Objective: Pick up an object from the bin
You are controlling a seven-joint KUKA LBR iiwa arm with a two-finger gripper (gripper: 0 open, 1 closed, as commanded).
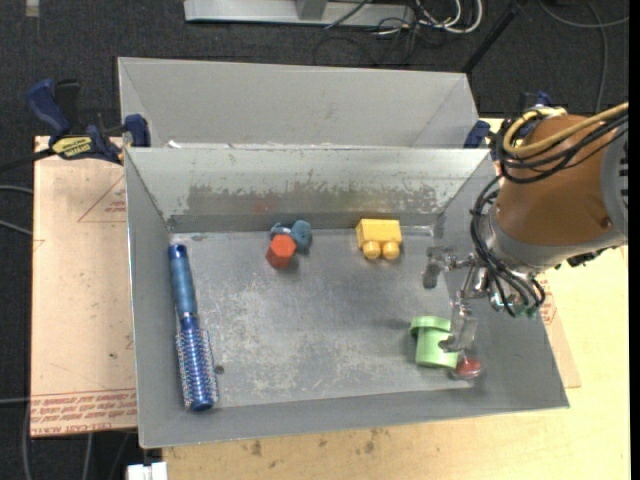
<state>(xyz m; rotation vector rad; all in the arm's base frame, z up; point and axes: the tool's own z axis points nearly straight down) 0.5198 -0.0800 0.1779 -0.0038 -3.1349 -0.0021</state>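
Orange wrist cover (550,203) sits highest, at the right side of the bin, cables looped round it; below it my gripper (464,353) hangs low in the front right corner. Grey metal bin (300,318): floor mostly bare, few items, well apart, no heap. Blue hairbrush (190,333) lies along the left wall, bristle end toward the front, handle toward the back. Yellow toy block (379,236) with two rounded knobs rests near the back wall, right of centre. Green plastic piece (430,344), bent or L-shaped as far as I can make out, lies on the floor just beside my gripper, on its left, touching or nearly so. Small red and blue piece (285,245) sits near the back wall, left of the yellow block. Small reddish thing (467,369) shows right at the gripper tip; whether it is an object or part of the tip I cannot tell. Gripper state: I cannot tell whether it is released or clenched, and I cannot see anything held. Progress, my judgement: descent to the floor done, placement next to the green piece done; grasp not confirmed, nothing lifted. Left to do: secure a grip, most likely on the green piece, then raise it clear of the bin.
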